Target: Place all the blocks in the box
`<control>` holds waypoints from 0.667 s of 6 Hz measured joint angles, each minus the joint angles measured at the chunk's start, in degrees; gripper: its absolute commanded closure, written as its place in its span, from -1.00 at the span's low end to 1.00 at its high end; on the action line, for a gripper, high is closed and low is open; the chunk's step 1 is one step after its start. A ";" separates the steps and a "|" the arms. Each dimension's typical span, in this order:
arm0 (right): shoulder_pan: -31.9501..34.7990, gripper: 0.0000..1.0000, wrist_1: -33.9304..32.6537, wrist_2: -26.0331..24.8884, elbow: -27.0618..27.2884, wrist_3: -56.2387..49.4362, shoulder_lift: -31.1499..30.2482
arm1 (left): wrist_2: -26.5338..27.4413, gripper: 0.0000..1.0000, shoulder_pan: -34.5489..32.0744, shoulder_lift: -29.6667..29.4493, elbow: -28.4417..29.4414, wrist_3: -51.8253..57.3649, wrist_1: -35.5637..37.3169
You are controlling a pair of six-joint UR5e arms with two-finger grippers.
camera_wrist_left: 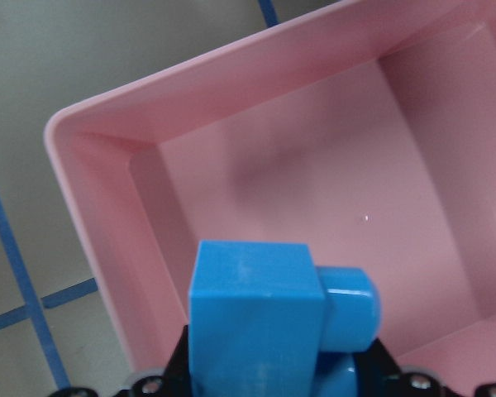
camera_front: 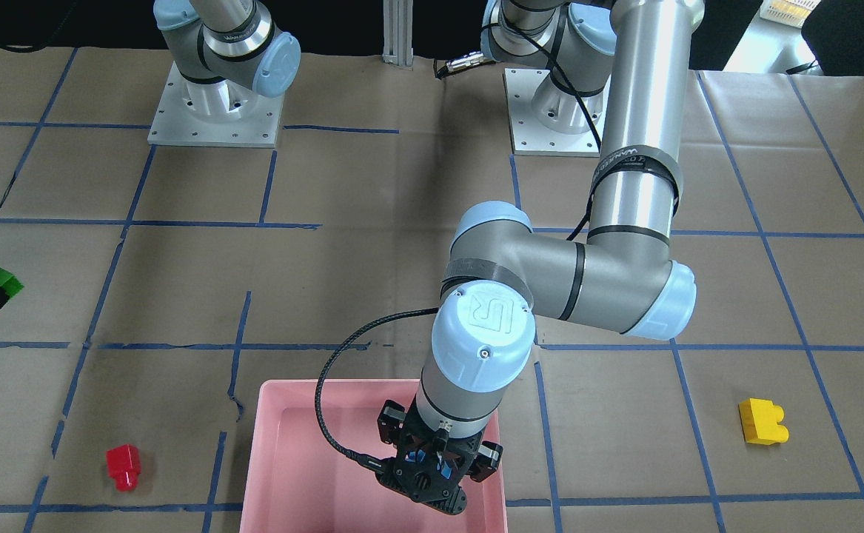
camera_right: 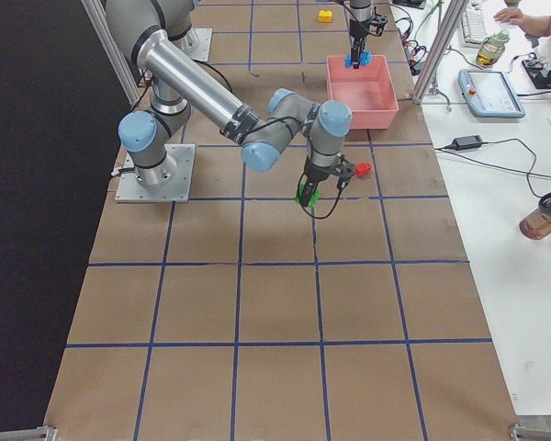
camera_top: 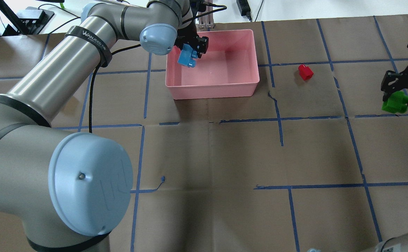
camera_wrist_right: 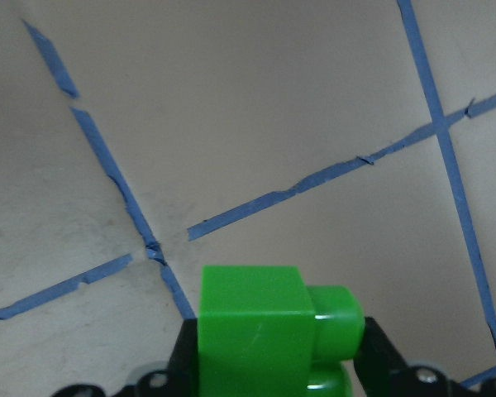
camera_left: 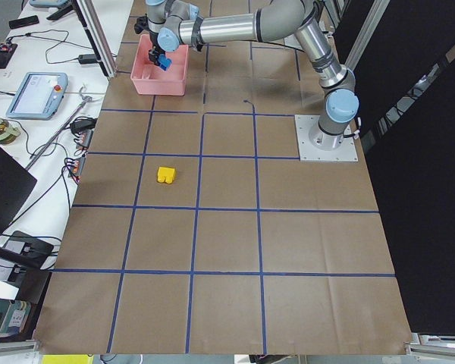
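The left claw is clenched on the blue block. It holds the block up over the left end of the pink box, at the far side of the worktop. The right claw grips the green block above the worktop, well right of the box. The red block sits on the worktop between them. The yellow block lies well left of the box.

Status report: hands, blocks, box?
Left hand shut on blue block over box. Right hand shut on green block. Red block, yellow block on table. Nothing in the way.
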 measured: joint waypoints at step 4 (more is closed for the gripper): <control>14.00 0.33 10.30 0.12 -18.95 1.19 5.17 | 0.53 -0.99 3.35 1.87 -0.63 0.04 0.13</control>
